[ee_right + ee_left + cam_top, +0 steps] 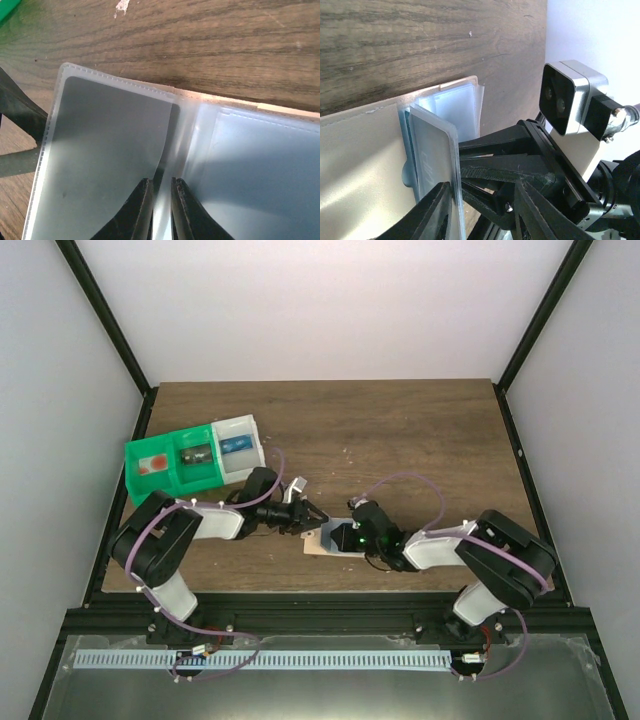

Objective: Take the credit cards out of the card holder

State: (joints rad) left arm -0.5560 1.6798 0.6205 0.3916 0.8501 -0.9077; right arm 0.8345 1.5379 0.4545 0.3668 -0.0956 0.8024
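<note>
Overall: an opened card holder (195, 130) lies flat on the wooden table (400, 430), and both grippers meet over it.
Holder, look: tan outer cover; inside, frosted clear pockets with stitched, rounded edges.
Credit cards (115, 150): a dark grey panel shows through the pocket left of the right gripper's (161, 182) tips and a bluish one to their right; both sit inside the plastic.
Right gripper: jaws are nearly together over the holder's centre fold, with a pale plastic strip in the slit; a pinch cannot be confirmed.
Left gripper (482, 185): jaws stand apart, and an upright bluish pocket leaf leans against one finger.
Edges: the table's near edge runs close behind both grippers.
Open room: bare wood stretches beyond the tips; green and white bins (190, 460) sit far left of the left gripper.
</note>
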